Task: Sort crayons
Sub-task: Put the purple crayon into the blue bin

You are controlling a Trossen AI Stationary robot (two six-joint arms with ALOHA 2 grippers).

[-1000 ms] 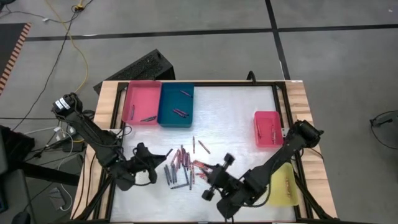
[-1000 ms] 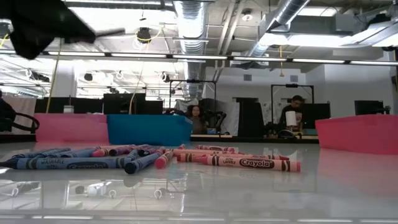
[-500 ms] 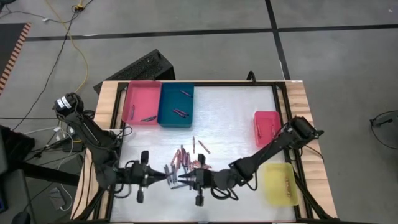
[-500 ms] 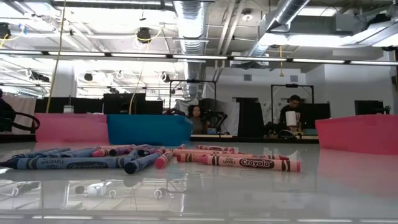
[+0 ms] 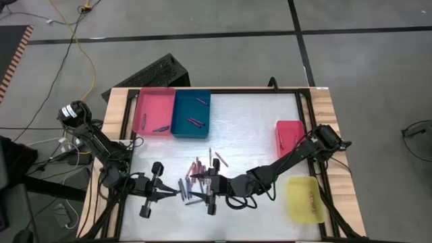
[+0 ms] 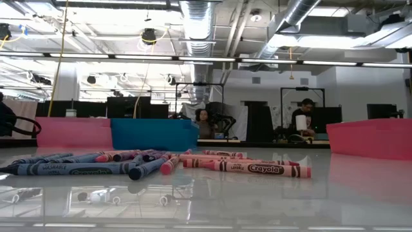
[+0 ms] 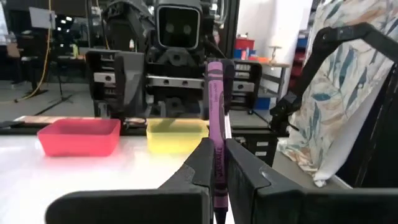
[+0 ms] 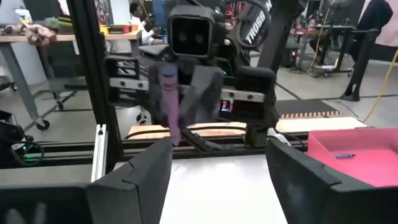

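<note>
Crayons [image 5: 197, 177] lie in a loose pile mid-table, red and pink ones beside grey-blue ones [image 6: 84, 169]. My left gripper [image 7: 216, 146] hovers over the pile's left side [image 5: 177, 194], shut on a purple crayon [image 7: 214, 99] that stands upright. My right gripper [image 8: 219, 146] faces it from the right [image 5: 200, 183], level, open wide and with nothing between its fingers. In the right wrist view the left gripper [image 8: 189, 99] and its purple crayon [image 8: 169, 87] show straight ahead. Neither gripper shows in the low view. My left gripper pinches the purple crayon's lower half [image 7: 216, 134] between its two fingers. The fingers lie level, coming from the table's left, and cross the crayon. The crayon stands upright, its flat end above the fingers and its pointed end below them, off the table.
A pink tray [image 5: 154, 111] and a blue tray [image 5: 191, 115] stand at the far left, each with a few crayons. A red tray [image 5: 290, 138] sits at the right edge and a yellow tray [image 5: 304, 199] at the near right. Bare tabletop lies between pile and trays.
My right gripper has swung toward the table's left and turned level, now facing my left gripper over the pile. My left gripper has tipped up to level and rolled, so the purple crayon stands upright. The pile on the table has not moved.
</note>
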